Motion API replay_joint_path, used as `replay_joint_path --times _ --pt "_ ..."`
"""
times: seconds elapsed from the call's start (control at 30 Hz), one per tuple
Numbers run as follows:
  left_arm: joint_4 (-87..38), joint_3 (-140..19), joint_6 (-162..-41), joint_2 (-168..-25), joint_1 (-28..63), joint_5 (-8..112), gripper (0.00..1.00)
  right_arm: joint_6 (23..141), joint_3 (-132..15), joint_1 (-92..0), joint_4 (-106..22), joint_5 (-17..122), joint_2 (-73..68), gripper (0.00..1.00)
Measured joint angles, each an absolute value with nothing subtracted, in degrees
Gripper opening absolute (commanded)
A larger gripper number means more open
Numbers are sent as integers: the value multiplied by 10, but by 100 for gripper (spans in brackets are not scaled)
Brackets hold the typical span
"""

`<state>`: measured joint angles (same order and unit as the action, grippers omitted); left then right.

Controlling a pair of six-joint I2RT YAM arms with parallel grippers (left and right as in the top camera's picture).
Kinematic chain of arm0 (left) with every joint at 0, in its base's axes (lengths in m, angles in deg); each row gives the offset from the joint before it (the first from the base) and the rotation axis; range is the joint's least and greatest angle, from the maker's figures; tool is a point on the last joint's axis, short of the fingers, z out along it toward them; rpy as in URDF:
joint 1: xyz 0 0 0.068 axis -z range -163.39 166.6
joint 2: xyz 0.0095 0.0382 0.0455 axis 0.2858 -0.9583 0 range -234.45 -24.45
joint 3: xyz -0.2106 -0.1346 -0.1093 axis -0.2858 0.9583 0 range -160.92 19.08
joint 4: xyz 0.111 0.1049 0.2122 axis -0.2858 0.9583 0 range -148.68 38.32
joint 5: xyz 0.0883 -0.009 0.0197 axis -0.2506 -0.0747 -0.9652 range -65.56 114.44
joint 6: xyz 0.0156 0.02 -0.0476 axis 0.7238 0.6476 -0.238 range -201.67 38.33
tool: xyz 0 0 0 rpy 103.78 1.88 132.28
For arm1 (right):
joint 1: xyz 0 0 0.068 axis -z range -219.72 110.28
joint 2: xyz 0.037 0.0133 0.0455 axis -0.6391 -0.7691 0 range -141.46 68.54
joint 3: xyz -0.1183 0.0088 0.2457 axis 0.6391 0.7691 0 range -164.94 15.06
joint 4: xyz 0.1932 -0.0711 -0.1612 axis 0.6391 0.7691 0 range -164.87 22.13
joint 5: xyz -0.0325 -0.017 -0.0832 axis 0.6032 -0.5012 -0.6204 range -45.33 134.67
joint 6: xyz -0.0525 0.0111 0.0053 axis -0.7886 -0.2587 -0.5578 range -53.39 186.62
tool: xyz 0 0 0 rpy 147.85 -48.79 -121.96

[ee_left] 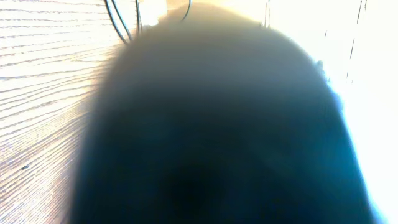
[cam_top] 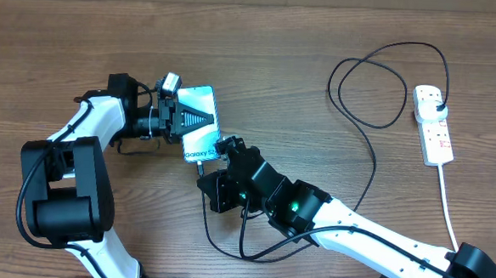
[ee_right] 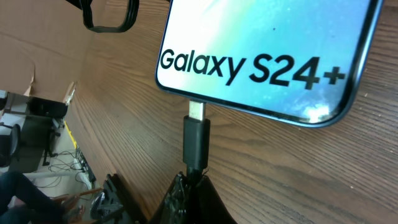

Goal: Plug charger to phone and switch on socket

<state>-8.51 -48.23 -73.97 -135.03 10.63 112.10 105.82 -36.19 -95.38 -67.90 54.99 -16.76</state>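
At 9 o'clock of centre, found phone [cam_top: 201,143] clamped in left tool [cam_top: 194,119], charger [ee_right: 196,143] tip pinched by right tool [ee_right: 194,180], seating unclear. Saw mostly blur from left wrist. Logged socket [cam_top: 433,123] at 2 o'clock.

The phone [ee_right: 267,37] read "Galaxy S24+" in black letters on its lit screen, along the edge nearest the charger [ee_right: 196,140] tip.

table [cam_top: 58,27]: brown wood, visible grain, matt
phone [ee_right: 261,56]: glossy smooth screen, dark shiny frame
charger [ee_right: 196,140]: matt black plastic plug, bare metal tip
socket [cam_top: 433,125]: smooth white plastic
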Motion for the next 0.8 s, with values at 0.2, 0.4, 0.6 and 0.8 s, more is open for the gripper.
replay_joint_path --times 0.2,0.4,0.6,0.8 --pt "-87 -482 -740 -1351 106 1121 4 1058 -362 -945 -661 549 -168 4" --pt "-92 -482 -740 -1350 106 1121 4 1058 -362 -941 -665 554 -168 4" --pt "-122 -482 -744 -1350 106 1121 4 1051 -362 -941 -674 585 -168 4" --pt "-140 -482 -762 -1350 106 1121 4 1045 -362 -940 -672 600 -168 4"
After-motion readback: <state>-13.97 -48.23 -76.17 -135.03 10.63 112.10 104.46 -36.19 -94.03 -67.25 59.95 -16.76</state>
